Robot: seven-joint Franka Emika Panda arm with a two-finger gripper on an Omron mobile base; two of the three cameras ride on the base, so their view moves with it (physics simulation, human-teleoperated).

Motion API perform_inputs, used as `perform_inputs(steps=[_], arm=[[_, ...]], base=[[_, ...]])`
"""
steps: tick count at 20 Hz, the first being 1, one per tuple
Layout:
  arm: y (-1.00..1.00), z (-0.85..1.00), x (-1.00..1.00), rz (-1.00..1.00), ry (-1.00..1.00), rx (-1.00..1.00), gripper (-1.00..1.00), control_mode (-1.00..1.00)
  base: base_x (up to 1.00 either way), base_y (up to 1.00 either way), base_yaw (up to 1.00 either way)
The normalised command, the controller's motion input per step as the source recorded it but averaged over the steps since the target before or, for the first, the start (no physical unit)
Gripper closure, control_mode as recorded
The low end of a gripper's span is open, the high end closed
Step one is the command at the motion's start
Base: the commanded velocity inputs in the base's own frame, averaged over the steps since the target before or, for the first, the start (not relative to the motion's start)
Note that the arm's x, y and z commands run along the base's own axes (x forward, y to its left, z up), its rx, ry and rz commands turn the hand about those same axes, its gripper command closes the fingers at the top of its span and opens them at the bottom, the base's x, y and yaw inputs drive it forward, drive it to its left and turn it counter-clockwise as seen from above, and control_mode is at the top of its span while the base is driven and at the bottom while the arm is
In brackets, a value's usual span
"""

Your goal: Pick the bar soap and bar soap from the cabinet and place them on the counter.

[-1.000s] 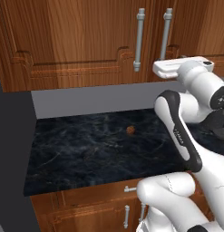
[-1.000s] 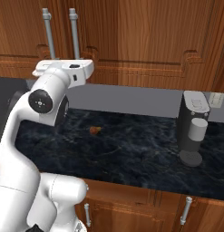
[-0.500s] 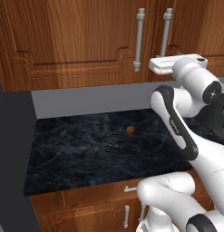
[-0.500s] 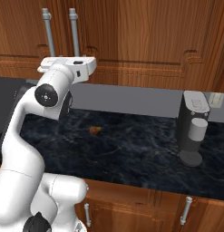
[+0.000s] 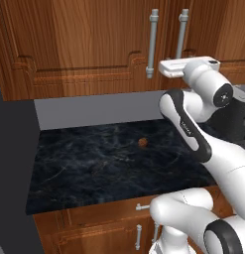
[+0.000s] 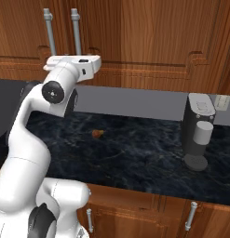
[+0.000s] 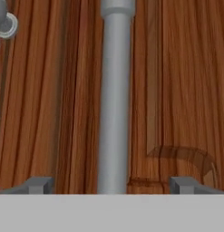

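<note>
Claw state: claw (image 7: 112, 183) fingers apart, nothing between the pads; one fingertip (image 7: 38, 185) at 7 o'clock and the other at 5 o'clock in the hand view.
Claw position: raised at the lower edge of the cabinet (image 5: 84, 44) doors, pointed at the door face; the white hand (image 5: 181, 67) sits just beside the lower ends of the two handles in the left base view.
Handle: a silver bar handle (image 7: 114, 95) runs from 12 to 6 o'clock in the hand view, centred between the fingertips; whether they touch it cannot be told.
Second handle: its mount (image 7: 7, 25) shows at 10 o'clock in the hand view.
Cabinet: both doors closed in the left and right base views; two vertical handles (image 6: 49, 31) side by side at the door seam.
Soap: not to be seen with the doors closed.
Bench: black marble-look slab (image 5: 94, 168) below the cabinet, grey wall strip behind it.
Brown lump: small round piece (image 5: 142, 142) on the bench, near the middle, at 6 o'clock from the handles, well apart from the claw.
Grey appliance: upright dark-grey unit (image 6: 199, 137) on the bench at 3 o'clock in the right base view, well apart from the arm.
Lower drawers: wooden fronts (image 6: 149, 211) below the bench edge, with short silver pulls.
</note>
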Motion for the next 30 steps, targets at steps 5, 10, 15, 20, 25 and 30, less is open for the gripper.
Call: perform_inputs(steps=[5, 10, 15, 20, 25, 30], arm=[[0.0, 0.0, 0.28, 0.0, 0.0, 0.0, -1.0, -1.0], [0.0, 0.0, 0.3, 0.0, 0.0, 0.0, -1.0, -1.0], [0.0, 0.0, 0.32, 0.0, 0.02, 0.0, 1.0, -1.0], [0.0, 0.0, 0.3, 0.0, 0.1, 0.01, 1.0, -1.0], [0.0, 0.0, 0.24, 0.02, 0.27, 0.07, 1.0, -1.0], [0.0, 0.0, 0.26, 0.03, 0.2, 0.12, 1.0, -1.0]], base=[[0.0, 0.0, 0.0], [0.0, 0.0, 0.0], [0.0, 0.0, 0.0], [0.0, 0.0, 0.0], [0.0, 0.0, 0.0], [0.0, 0.0, 0.0]])
